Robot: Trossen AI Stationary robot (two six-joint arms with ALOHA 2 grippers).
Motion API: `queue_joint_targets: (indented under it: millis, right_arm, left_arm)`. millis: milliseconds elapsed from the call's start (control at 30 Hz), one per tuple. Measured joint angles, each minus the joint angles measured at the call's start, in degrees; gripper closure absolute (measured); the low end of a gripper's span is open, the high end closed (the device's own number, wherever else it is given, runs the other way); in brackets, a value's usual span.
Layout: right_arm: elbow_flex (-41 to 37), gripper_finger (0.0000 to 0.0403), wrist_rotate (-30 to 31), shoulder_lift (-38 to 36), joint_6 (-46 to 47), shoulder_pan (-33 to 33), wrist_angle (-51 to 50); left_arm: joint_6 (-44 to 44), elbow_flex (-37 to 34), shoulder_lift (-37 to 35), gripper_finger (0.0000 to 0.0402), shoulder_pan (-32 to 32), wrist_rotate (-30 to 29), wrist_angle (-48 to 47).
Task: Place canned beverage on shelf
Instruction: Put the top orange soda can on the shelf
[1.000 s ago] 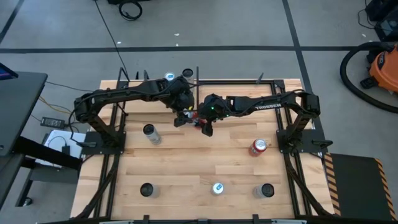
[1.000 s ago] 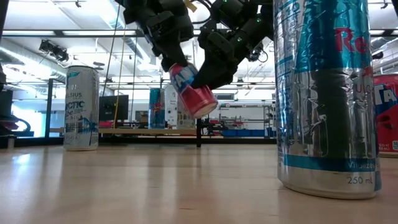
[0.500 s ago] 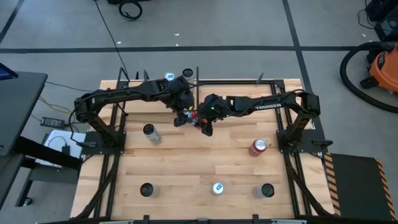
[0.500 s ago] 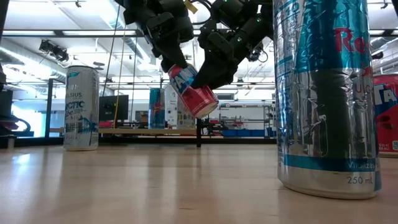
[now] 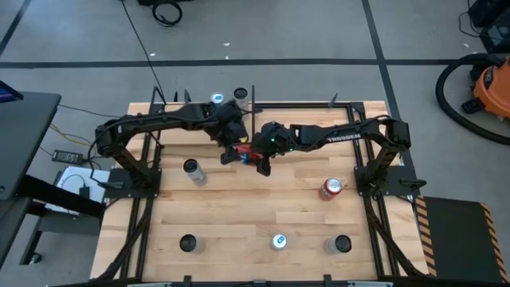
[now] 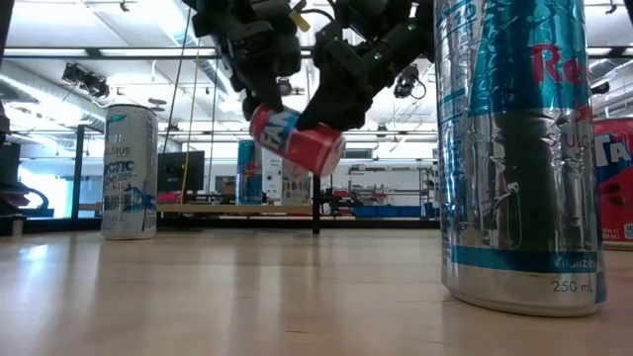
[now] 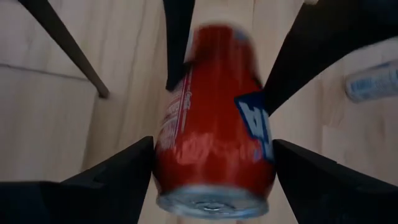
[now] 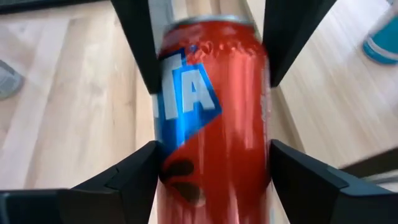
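A red can [image 5: 245, 151] with blue and white lettering hangs in the air over the table's far middle, lying nearly level [image 6: 297, 143]. My left gripper [image 5: 233, 150] is shut on its left end and my right gripper [image 5: 258, 156] on its right end. Each wrist view shows the can [image 7: 214, 124] [image 8: 214, 106] between that arm's own fingers, with the other arm's fingers farther off. The shelf [image 6: 218, 209], a pale board with a black post, stands behind at the far edge with cans standing on it. My left gripper pinches the can's left, slightly higher end [image 7: 214, 199] between its two fingers [image 7: 118, 171], one on each side of the round wall. It comes slanting down from the far left. The can is clear of the table. My right gripper pinches the can's other end [image 8: 211, 186] between its two fingers [image 8: 127, 177], across the round wall. It comes slanting down from the table's right. The can lies tilted a little, its right end [image 6: 331, 153] lower.
Loose cans stand on the table: a tall pale one [image 5: 191, 171] at the left, a red one [image 5: 331, 189] at the right, and three along the near edge [image 5: 187, 241] [image 5: 278, 240] [image 5: 341, 243]. The arms' black frames [image 5: 135, 171] [image 5: 382, 171] flank the table.
The red can has tipped from a steep slant to nearly level, its lower end swinging up while it stays clear of the table. My left gripper has turned with it. Both hands have kept their place and their hold.
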Motion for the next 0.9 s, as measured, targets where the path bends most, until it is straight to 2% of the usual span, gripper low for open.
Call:
queue_joint_targets:
  millis: [133,567,733,900]
  right_arm:
    - [0.0,0.0128,2.23,-0.02,-0.06,0.16,0.13]
    - [0.15,0.0139,2.24,-0.22,1.19,0.05,1.88]
    - [0.69,0.0164,2.47,-0.77,2.97,0.03,3.9]
    - [0.39,0.0185,2.39,-0.43,4.07,0.05,2.52]
  left_arm:
    - [0.59,-0.04,0.13,0.0085,-0.05,-0.42,-0.45]
    - [0.46,-0.03,0.13,0.0094,0.49,-0.29,-1.34]
    - [-0.11,-0.04,0.15,0.0104,0.42,3.04,-0.74]
    - [-0.03,-0.04,0.13,0.0106,0.06,3.12,-1.17]
